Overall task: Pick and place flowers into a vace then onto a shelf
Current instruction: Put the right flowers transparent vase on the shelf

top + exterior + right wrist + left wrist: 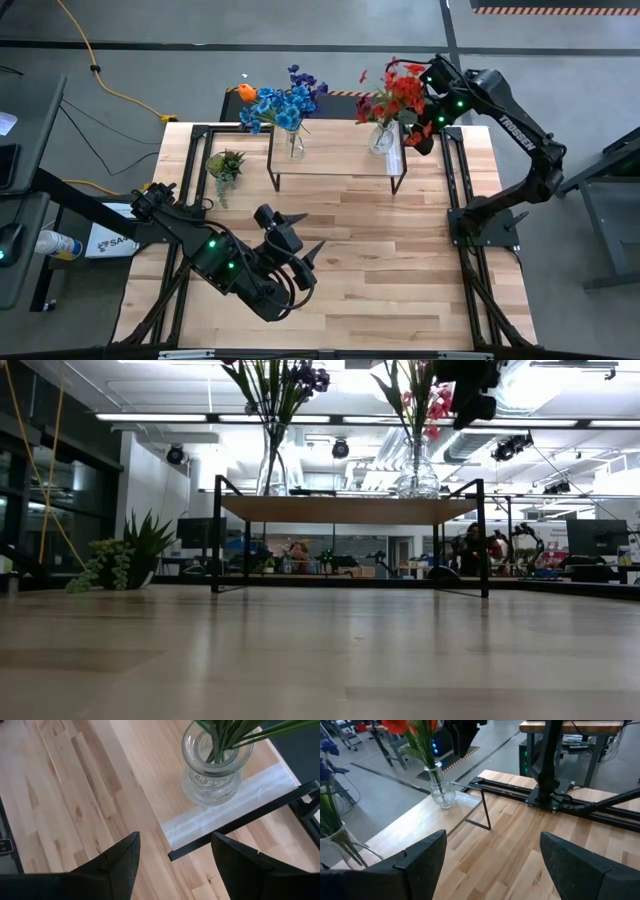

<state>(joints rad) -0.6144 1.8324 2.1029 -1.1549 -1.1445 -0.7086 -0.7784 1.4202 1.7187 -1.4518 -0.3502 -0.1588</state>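
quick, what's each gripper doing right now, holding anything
Left gripper: open, empty, above the bare table.
Right gripper: open, empty, above the shelf by the red flowers.

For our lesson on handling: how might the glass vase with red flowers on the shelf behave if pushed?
The vase is clear glass, so probably fragile and slippery. Tall red flowers likely make it top-heavy. It stands near the shelf end, so it could fall.
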